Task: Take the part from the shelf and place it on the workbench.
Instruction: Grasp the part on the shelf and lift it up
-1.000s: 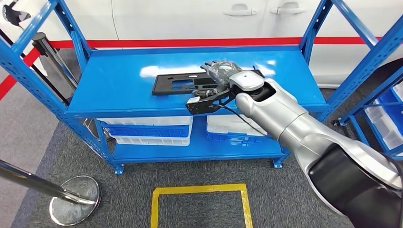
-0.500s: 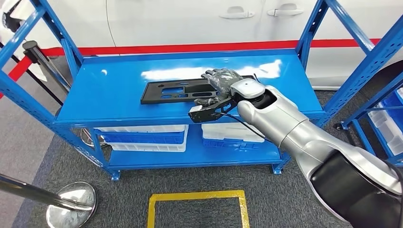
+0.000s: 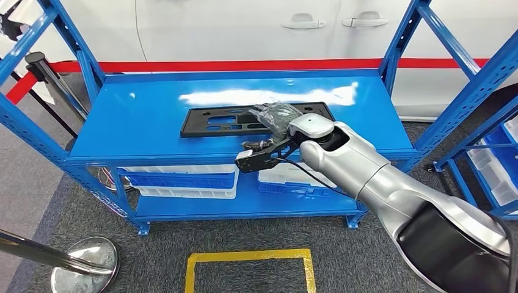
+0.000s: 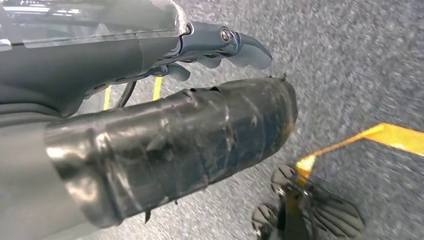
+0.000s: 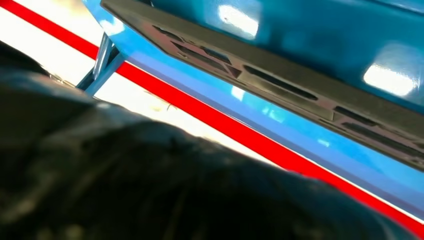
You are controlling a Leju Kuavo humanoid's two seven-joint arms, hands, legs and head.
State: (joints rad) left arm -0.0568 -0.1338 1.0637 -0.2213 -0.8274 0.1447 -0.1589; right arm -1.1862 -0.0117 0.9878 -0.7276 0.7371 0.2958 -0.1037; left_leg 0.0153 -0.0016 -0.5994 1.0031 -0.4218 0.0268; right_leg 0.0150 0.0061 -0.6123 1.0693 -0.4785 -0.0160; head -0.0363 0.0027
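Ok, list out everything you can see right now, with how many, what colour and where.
flat black plastic panel part with cut-outs: one, black, lying on the top shelf of the rack, under the right hand.
blue metal shelf rack: one, blue, straight ahead.
second blue rack: one, blue, at the far right.
white plastic bins: several, white with blue, on the lower shelf.
white car body with a red stripe: one, behind the rack.
yellow tape square: one, yellow, on the grey carpet in front of the rack.
chrome stanchion base: one, silver, on the floor at the lower left.
right hand: one, dark, over the panel; grip not clear.
left hand: one, dark, hanging over the carpet.
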